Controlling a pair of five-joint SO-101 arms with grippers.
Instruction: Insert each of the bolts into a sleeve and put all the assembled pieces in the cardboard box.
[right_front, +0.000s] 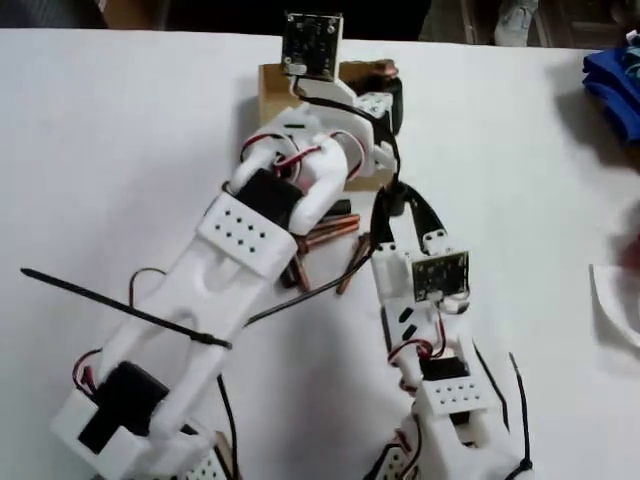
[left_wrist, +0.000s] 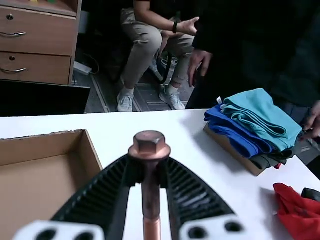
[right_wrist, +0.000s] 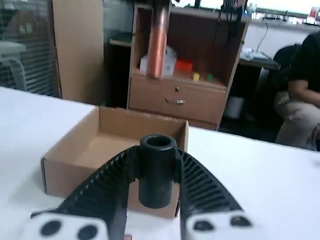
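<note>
A: How far along?
B: Early. Left pincer (left_wrist: 150, 167) is clamped on a bolt (left_wrist: 149, 145), right pincer (right_wrist: 158, 165) on a sleeve (right_wrist: 158, 145); the bolt hangs above it, not in.
A: The box (right_wrist: 70, 170)?
B: Looks empty. Loose bolts (right_front: 330, 240) lie on the counter (right_front: 120, 130).

Folded blue clothes (left_wrist: 250, 125), red cloth (left_wrist: 296, 210)

The bolt (left_wrist: 149, 150) is copper-coloured metal with a soft shine. The sleeve (right_wrist: 158, 170) looks like smooth, matt, dark plastic. The cardboard box (right_wrist: 65, 170) is matt brown paperboard. The left gripper (left_wrist: 149, 161) has fingers (left_wrist: 105, 197) of black ribbed plastic. The table (left_wrist: 200, 150) is white and smooth.
</note>
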